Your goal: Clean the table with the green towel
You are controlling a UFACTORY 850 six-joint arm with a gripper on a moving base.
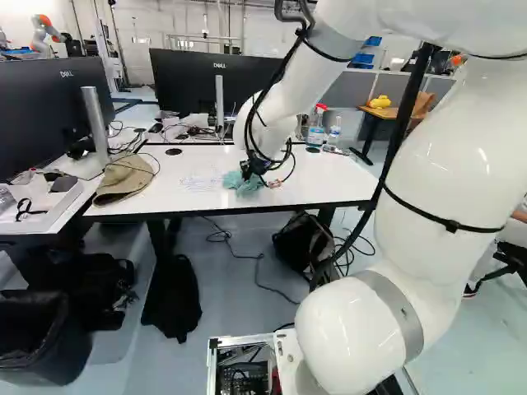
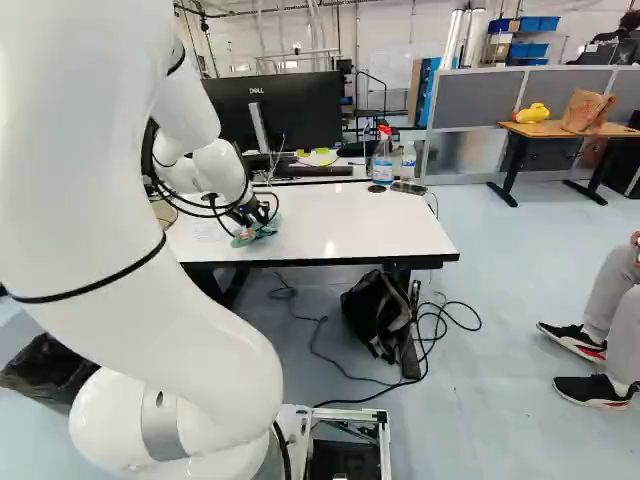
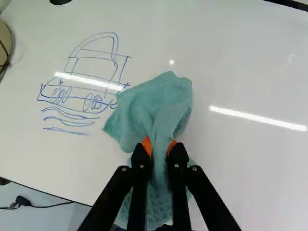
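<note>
In the left base view my gripper [image 1: 254, 169] is low over the white table [image 1: 313, 185]. The green towel [image 1: 242, 183] lies bunched beneath it on the tabletop. Seen from the wrist, the gripper [image 3: 160, 147] is shut on the towel [image 3: 159, 103], its orange pads pinching a fold from both sides. Part of the cloth spreads ahead of the fingers and part lies under them. Blue marker lines [image 3: 84, 82] form a drawing beside the towel, which touches or covers its edge.
A brown cloth item [image 1: 125, 178] lies on the table's left part. Monitors [image 1: 206, 82] stand behind. A spray bottle [image 2: 382, 158] and another bottle [image 2: 408, 162] stand at the back edge. A dark bag [image 2: 380, 312] is under the table; another robot [image 1: 46, 34] stands far off.
</note>
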